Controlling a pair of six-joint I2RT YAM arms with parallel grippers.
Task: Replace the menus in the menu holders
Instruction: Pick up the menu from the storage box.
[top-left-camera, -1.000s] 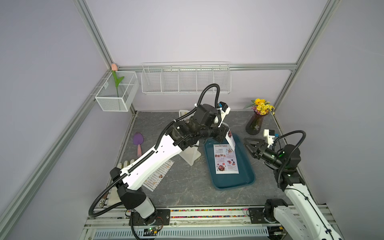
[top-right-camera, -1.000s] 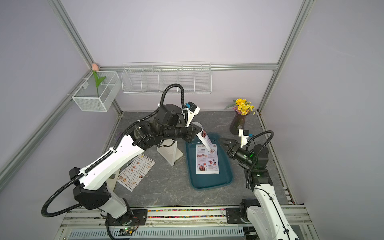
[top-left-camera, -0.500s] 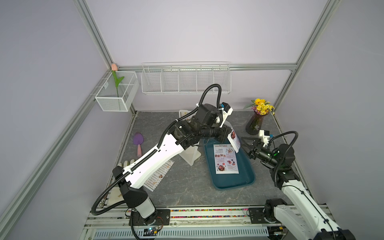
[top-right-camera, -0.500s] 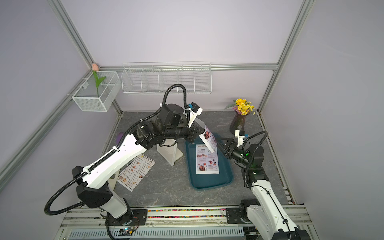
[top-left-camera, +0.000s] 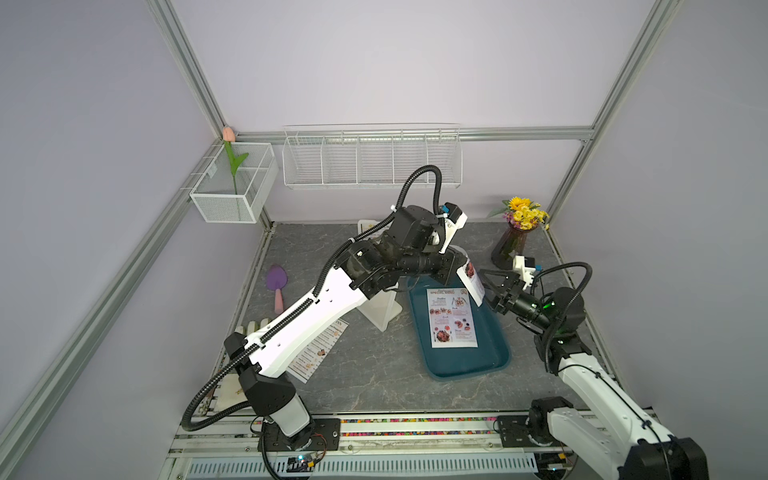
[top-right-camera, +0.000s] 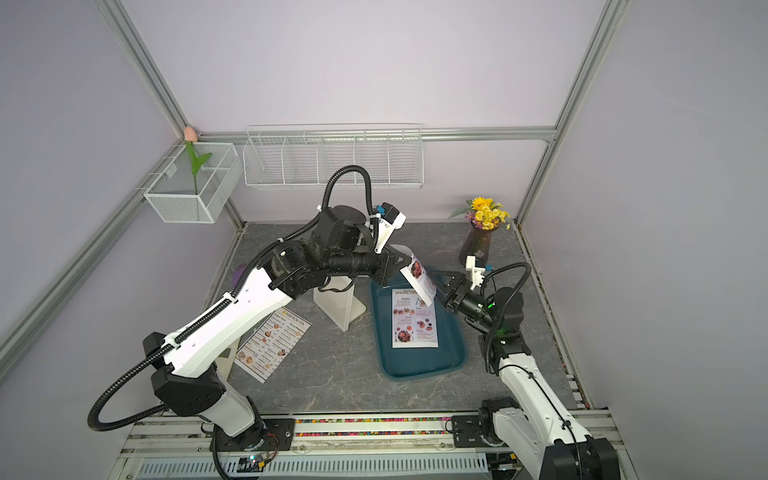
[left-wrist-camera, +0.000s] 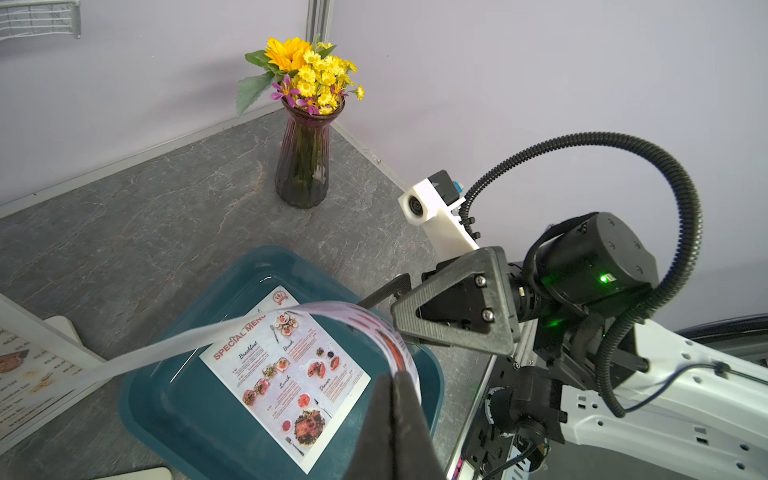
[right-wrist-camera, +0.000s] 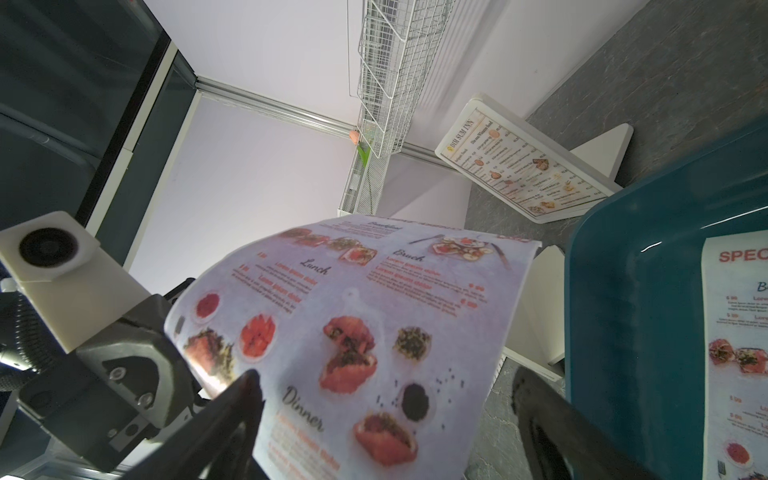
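Observation:
My left gripper (top-left-camera: 457, 271) (left-wrist-camera: 395, 376) is shut on one edge of a "SPECIAL MENU" sheet (top-left-camera: 471, 279) (top-right-camera: 419, 276) (right-wrist-camera: 353, 332), which curls in the air above the far right end of the teal tray (top-left-camera: 498, 357). My right gripper (top-left-camera: 487, 286) (right-wrist-camera: 386, 388) is open, its spread fingers on either side of that sheet's lower end. Another "SPECIAL MENU" sheet (top-left-camera: 451, 318) (left-wrist-camera: 286, 374) lies flat in the tray. One white menu holder (right-wrist-camera: 523, 162) carries a "DIM SUM INN" menu. Another holder (top-left-camera: 380, 309) (top-right-camera: 338, 307) stands under my left arm. A loose "DIM SUM INN" menu (top-right-camera: 272, 345) lies front left.
A dark vase of yellow flowers (top-left-camera: 513, 245) (left-wrist-camera: 305, 166) stands at the back right, just behind my right gripper. A purple scoop (top-left-camera: 276, 286) lies at the left. Wire baskets (top-left-camera: 370, 156) hang on the back wall.
My left arm has carried the held sheet to the right, over the tray's far right end. My right gripper has advanced leftward until its open fingers flank the sheet.

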